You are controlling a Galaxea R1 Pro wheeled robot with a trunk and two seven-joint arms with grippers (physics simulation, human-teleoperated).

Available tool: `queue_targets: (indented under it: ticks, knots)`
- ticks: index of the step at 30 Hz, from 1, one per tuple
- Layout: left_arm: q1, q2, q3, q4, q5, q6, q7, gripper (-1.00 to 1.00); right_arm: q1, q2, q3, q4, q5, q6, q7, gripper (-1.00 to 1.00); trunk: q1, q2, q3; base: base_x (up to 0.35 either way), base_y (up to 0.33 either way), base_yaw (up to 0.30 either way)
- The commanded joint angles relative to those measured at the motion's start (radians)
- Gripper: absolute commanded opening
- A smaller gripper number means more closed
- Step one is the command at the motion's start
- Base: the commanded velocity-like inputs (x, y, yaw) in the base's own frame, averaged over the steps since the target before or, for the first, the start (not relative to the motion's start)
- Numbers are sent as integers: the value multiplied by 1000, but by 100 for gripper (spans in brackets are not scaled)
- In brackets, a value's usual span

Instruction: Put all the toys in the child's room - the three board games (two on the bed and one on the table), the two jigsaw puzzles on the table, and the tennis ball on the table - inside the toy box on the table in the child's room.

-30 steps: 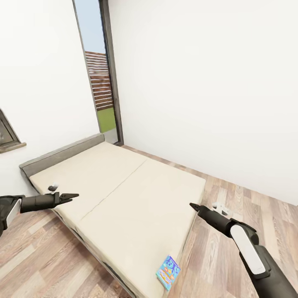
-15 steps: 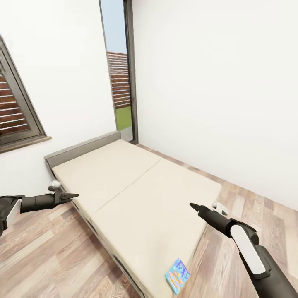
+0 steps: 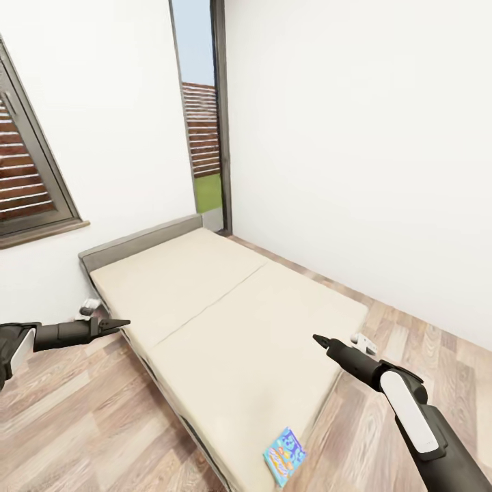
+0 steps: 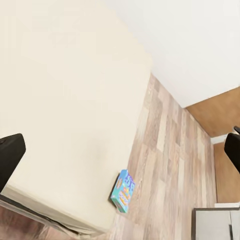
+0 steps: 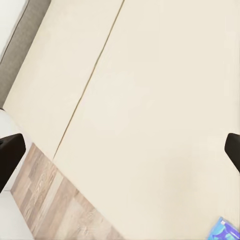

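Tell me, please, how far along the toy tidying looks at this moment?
Nothing looks done in these views. A small teal-blue board game lies at the bed corner nearest the robot, untouched. The left gripper and right gripper hover apart from it and carry nothing. Picking it up and boxing the toys remains.

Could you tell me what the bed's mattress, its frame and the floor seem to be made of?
Mattress: plain cream, matte, likely fabric, with one seam between two parts. Frame: dark grey, flat finish; material unclear. Floor: wood planks, brown-grey grain with visible joints, slight sheen.
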Motion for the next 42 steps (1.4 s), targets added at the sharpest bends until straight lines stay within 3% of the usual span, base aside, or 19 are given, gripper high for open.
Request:
queue_targets:
  ticks: [1, 15, 29, 42]
  knots:
    - [-1, 0, 1, 0, 1, 11, -3, 100, -1, -1, 1, -1, -10, 3, -10, 100, 1, -2, -3, 0, -233, 157]
    - [-1, -1, 1, 0, 2, 11, -2, 100, -1, -1, 1, 0, -10, 3, -10, 100, 1, -2, -19, 0, -147, 195]
    - [-1, -1, 1, 0, 2, 9, -1, 100, -1, -1, 2, 1, -10, 3, -8, 100, 1, -2, -20, 0, -96, 94]
    - [-1, -1, 2, 0, 2, 9, -2, 100, -1, 0, 2, 0, -10, 3, -9, 100, 1, -2, -20, 0, -87, 261]
